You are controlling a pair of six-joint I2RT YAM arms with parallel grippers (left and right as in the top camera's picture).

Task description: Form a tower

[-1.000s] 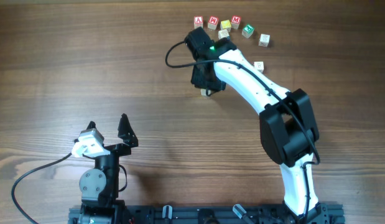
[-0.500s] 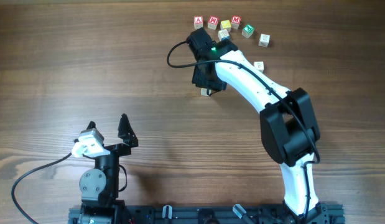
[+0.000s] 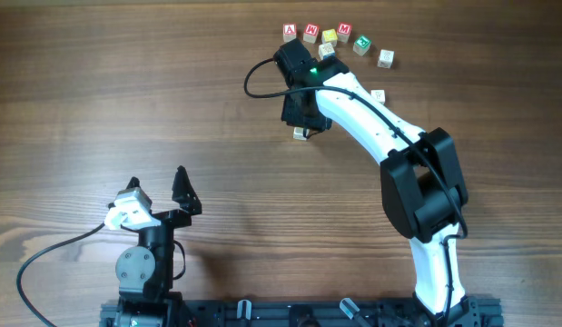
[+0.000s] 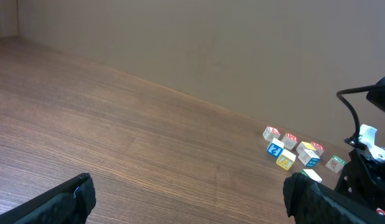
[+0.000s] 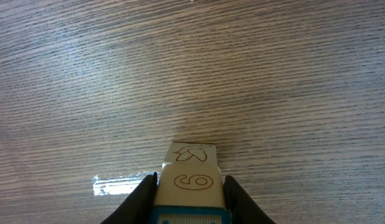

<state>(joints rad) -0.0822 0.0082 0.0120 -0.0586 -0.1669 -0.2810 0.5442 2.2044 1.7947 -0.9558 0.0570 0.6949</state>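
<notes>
In the right wrist view my right gripper (image 5: 190, 184) is shut on a pale cube marked "6" (image 5: 192, 182) that has a blue face below. That cube sits directly over a second pale cube with a bird outline (image 5: 191, 152); together they form the tower, standing on the wood. From overhead only a small pale corner of the tower (image 3: 300, 133) shows under the right gripper (image 3: 300, 125). The left gripper (image 3: 158, 184) rests near the front of the table, open and empty, with dark fingertips (image 4: 74, 196) far apart.
A curved row of loose letter cubes (image 3: 329, 36) lies at the back of the table, with one more cube (image 3: 378, 95) beside the right arm. The left wrist view shows the same cubes (image 4: 285, 149) far ahead.
The right arm has edged slightly toward the back, showing a bit more of the pale cube under it. The left arm has not moved.
</notes>
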